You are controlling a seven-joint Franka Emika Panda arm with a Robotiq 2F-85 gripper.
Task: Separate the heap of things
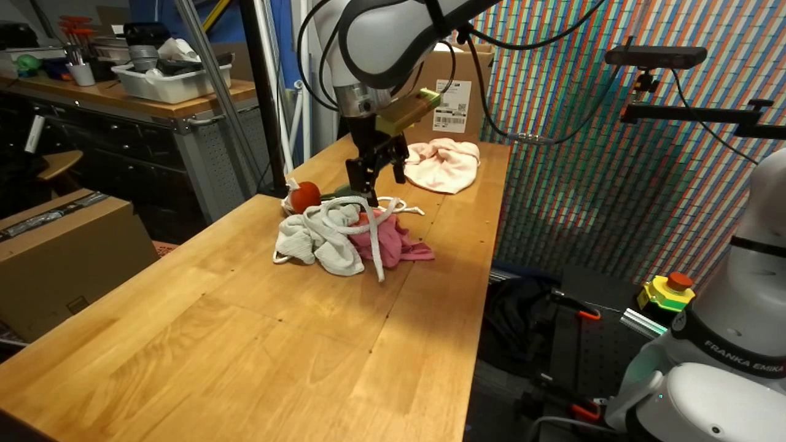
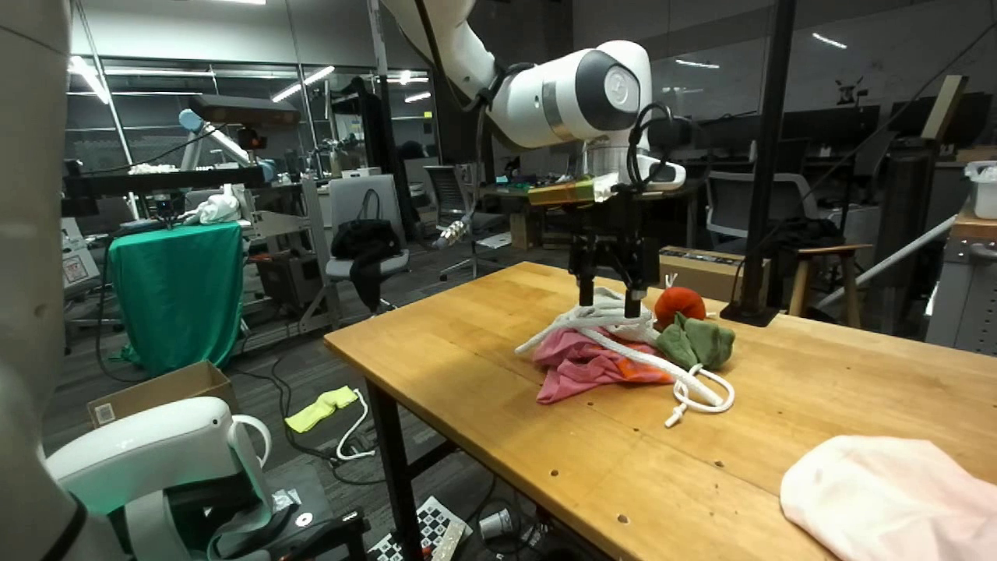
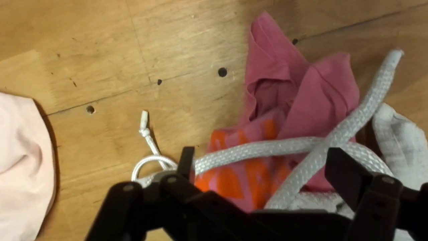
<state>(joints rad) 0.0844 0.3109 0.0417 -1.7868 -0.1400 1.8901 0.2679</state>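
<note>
While the gripper [image 2: 610, 302] points down at the heap [image 2: 600, 362], its two fingers [image 3: 346, 170] stand wide apart, in the released position. We locate the heap on the wooden table [image 1: 245, 344], directly under the gripper; whether the fingers touch it, we cannot tell. In the wrist view, we see a thick white rope [image 3: 352, 122] lying across a pink cloth [image 3: 321, 97] with an orange print; the rope crosses over itself near one finger. A thin white cord [image 3: 150, 143] with a knotted end extends from the heap onto the table. We identify a whitish cloth [image 1: 295, 238] next to the pink cloth, partly covered by the rope. In both exterior views, a red ball [image 2: 679, 305] rests at the edge of the heap. A green cloth [image 2: 695, 340] lies just beside the red ball. We find a pale pink cloth [image 1: 443, 166] on the same table, apart from the heap. On the floor [image 2: 308, 362] beside the table, we note a yellow cloth [image 2: 321, 409].
</note>
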